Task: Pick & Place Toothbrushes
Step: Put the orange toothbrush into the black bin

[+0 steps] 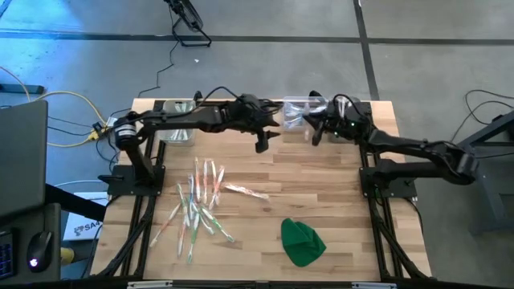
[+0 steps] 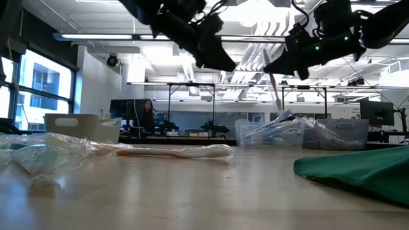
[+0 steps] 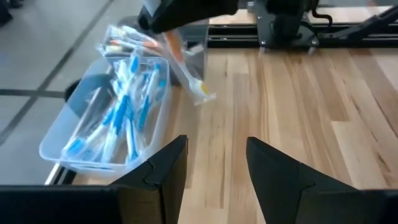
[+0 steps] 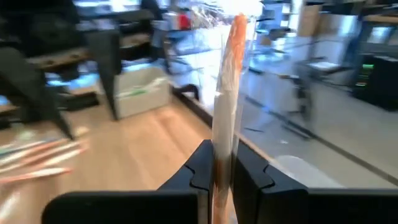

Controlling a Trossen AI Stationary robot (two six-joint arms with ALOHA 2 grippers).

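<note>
Bare wood is left across the middle of the worktop (image 1: pixel 321 185), between the loose toothbrushes (image 1: pixel 201 205) near the left edge and the bins (image 1: pixel 295 112) at the far edge. Beside the bins, an orange toothbrush (image 4: pixel 225 106) is clamped upright in the right claw (image 4: pixel 221 167). The left claw (image 3: pixel 214 168) is held open nearby, empty.

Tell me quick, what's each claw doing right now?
Left gripper: open, empty.
Right gripper: shut on an orange toothbrush.
</note>
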